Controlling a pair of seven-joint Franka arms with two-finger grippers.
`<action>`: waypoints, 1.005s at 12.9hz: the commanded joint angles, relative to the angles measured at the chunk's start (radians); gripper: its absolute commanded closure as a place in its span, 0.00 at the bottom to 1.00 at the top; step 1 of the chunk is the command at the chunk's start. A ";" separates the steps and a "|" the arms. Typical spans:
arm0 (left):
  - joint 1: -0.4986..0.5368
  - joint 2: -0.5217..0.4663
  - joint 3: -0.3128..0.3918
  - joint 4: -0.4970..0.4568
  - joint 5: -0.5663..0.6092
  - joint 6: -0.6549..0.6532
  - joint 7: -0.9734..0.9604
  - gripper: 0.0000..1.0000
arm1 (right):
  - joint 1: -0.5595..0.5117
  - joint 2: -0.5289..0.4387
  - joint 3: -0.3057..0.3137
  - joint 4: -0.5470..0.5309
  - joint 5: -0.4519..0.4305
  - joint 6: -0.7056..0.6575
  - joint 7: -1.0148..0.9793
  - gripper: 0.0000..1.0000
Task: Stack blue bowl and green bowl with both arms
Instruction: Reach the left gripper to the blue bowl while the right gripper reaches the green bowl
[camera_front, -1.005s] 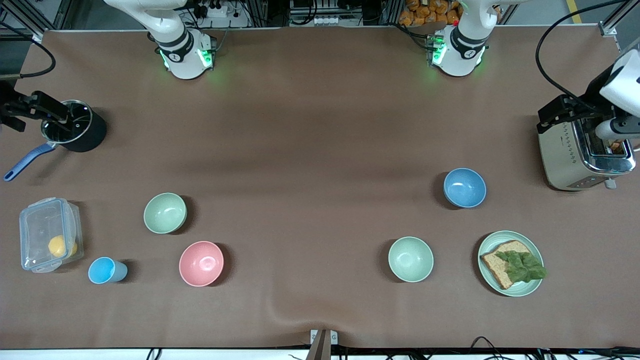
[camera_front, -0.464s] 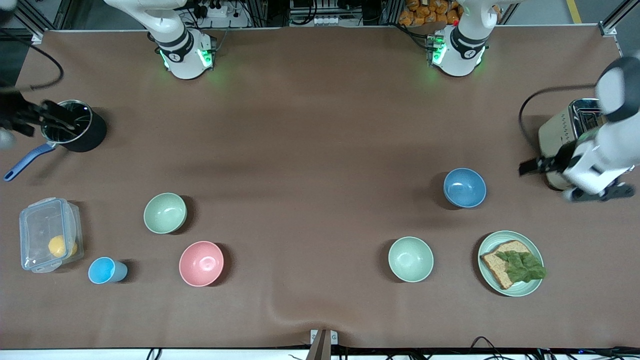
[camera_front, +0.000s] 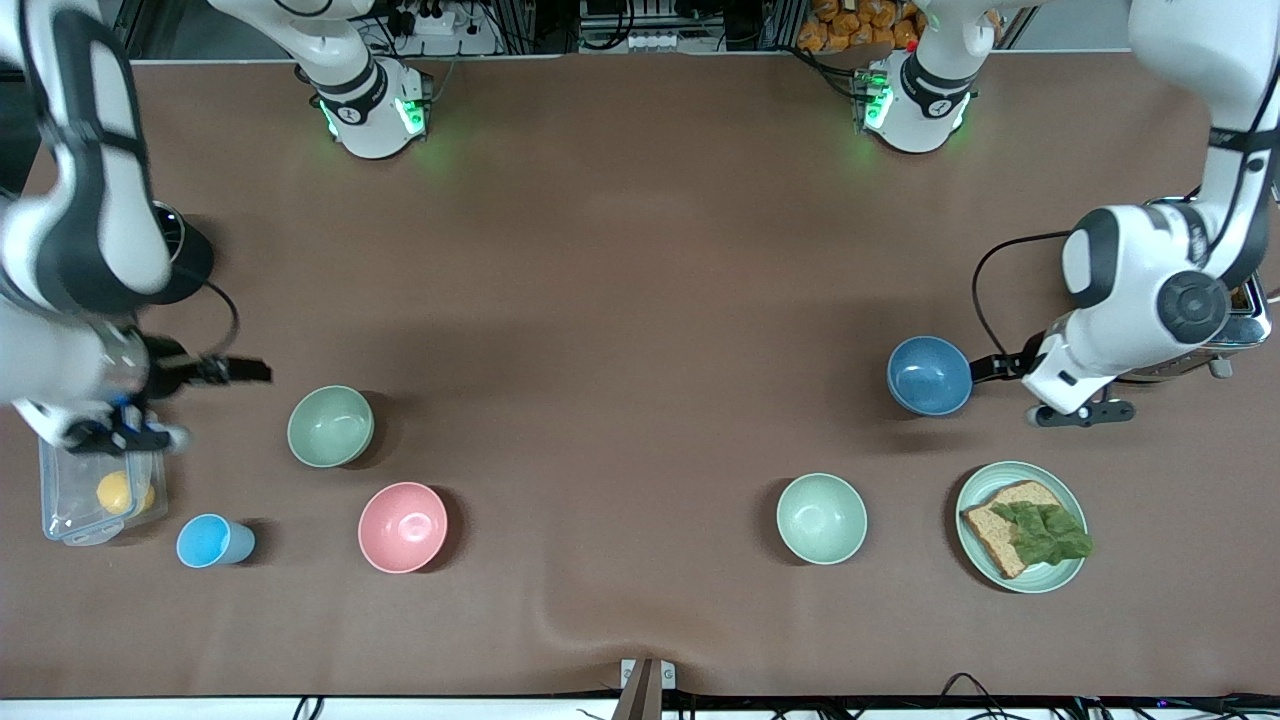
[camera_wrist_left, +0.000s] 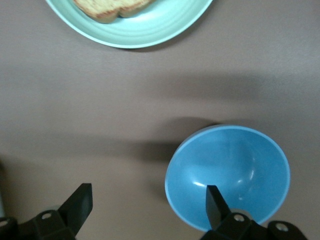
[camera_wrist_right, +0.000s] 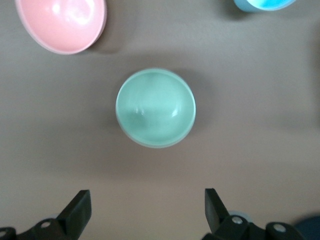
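The right end effector (camera_wrist_right: 146, 197) hangs with its jaws wide and empty over the surface, beside the green bowl (camera_front: 330, 426) at the right arm's end. In the right wrist view that bowl lies ahead of the jaws and roughly centred between them, not yet touched. It is a round, matte, dull sage bowl, upright and empty, with a pink bowl (camera_front: 402, 527) just nearer the front camera.

A paler mint bowl (camera_front: 821, 518) of the same size sits toward the left arm's end. It is probably the one real trap here, so the colour is worth checking before gripping.

The blue bowl (camera_front: 929, 375) stands farther from the front camera than the mint bowl, upright and empty. It is medium blue outside and lighter inside.

The left end effector (camera_wrist_left: 147, 195) is over the surface right beside it, jaws wide and holding nothing, with one finger (camera_wrist_left: 214, 200) over the bowl's rim.

The step in hand looks like the approach for both grasps. To do it well, each arm should come down with one finger inside the rim and one outside, then pinch the wall. The left arm seems nearly lined up for this. The right arm needs to move forward to the green bowl's rim. After that, one bowl should be lifted level and lowered centred into the other.
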 joint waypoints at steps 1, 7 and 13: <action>-0.001 0.037 -0.007 -0.005 0.022 0.035 -0.002 0.00 | -0.042 0.131 0.006 0.039 0.036 0.098 -0.109 0.00; -0.001 0.088 -0.008 -0.037 0.022 0.092 -0.004 0.39 | -0.057 0.260 0.007 -0.005 0.050 0.228 -0.149 0.00; -0.004 0.100 -0.016 -0.016 0.012 0.098 -0.002 1.00 | -0.053 0.259 0.006 -0.069 0.068 0.324 -0.166 1.00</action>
